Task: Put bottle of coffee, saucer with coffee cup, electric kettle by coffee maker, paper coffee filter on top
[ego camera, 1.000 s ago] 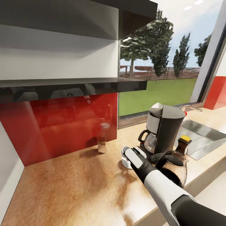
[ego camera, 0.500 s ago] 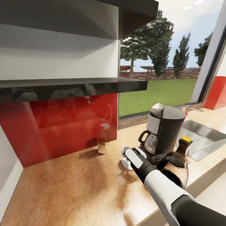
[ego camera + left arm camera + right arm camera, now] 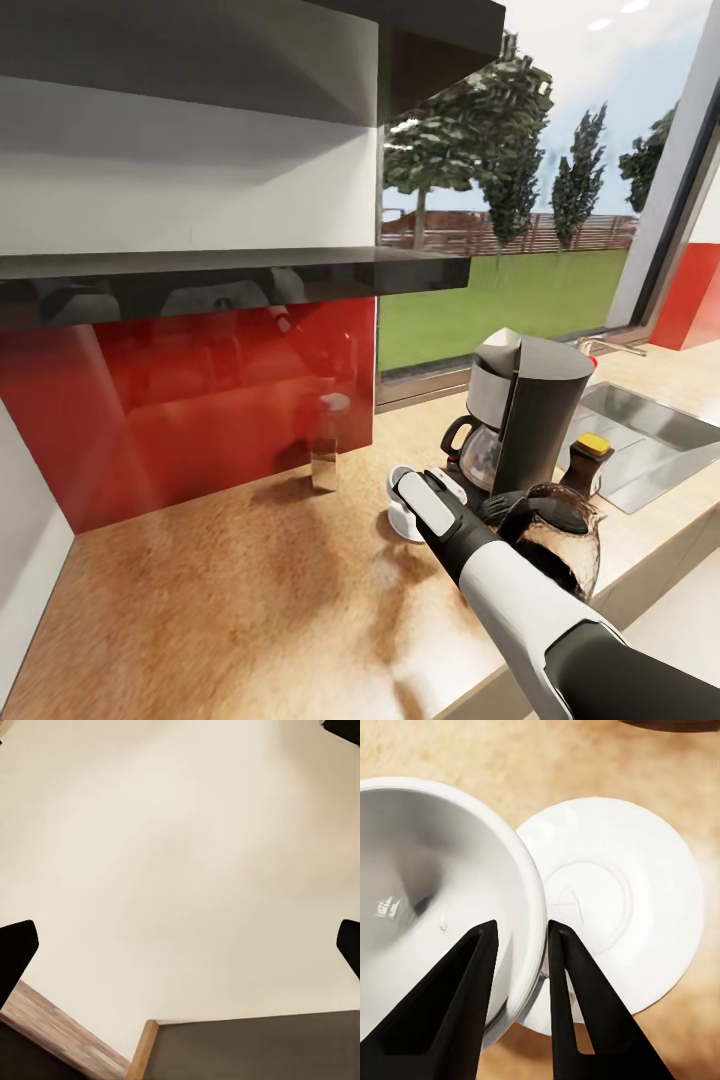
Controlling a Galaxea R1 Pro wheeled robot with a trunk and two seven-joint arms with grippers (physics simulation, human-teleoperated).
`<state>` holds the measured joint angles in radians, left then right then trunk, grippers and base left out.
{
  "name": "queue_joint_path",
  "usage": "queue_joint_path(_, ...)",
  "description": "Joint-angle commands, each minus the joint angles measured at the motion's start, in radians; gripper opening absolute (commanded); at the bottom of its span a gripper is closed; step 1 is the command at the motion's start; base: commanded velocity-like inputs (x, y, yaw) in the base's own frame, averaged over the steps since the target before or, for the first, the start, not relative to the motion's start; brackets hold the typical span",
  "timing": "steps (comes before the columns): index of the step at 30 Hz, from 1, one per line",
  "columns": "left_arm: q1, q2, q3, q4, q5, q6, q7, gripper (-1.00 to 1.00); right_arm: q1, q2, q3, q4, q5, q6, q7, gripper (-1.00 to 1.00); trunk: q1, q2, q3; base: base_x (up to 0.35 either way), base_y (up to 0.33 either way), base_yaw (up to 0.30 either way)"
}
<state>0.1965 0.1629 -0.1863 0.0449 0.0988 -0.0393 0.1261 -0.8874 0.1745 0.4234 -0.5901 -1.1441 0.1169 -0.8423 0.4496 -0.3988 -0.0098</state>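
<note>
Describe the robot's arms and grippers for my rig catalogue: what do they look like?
In the head view, the right arm has a glossy white forearm shell, a black section nearer the camera, a dark wrist and a white panel on the hand. The right gripper has two matte black, tapering wedge fingers. The left gripper shows black fingertips.

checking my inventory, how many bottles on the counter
2: a clear bottle standing by the red backsplash, and the bottle of coffee right of the coffee maker. Others may be hidden.
</note>
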Motion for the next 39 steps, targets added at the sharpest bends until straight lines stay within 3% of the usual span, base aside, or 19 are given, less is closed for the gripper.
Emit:
queue_joint_path(1,0.000,0.000,-0.008,0.001,0.010,-0.004,0.001,1.00,-0.001,0.000,0.002,-0.001,0.001,0.007,-0.003,-1.00,0.001,-0.001,-0.001,0.000,0.000,0.000)
queue_joint_path(7,0.000,0.001,-0.008,0.001,0.010,-0.005,0.001,1.00,-0.001,0.000,-0.004,-0.001,0.001,0.008,-0.003,-1.00,0.001,-0.001,-0.001,0.000,0.000,0.000)
queue_joint_path(16,0.000,0.001,-0.008,0.001,0.010,-0.004,0.001,1.00,-0.001,0.000,-0.064,-0.001,0.002,0.011,-0.003,-1.00,0.001,-0.001,-0.001,0.000,0.000,0.000)
queue_joint_path(39,0.000,0.000,-0.008,0.001,0.010,-0.004,0.001,1.00,-0.001,0.000,-0.067,-0.001,0.003,0.010,-0.003,-1.00,0.001,-0.001,-0.001,0.016,-0.006,0.000)
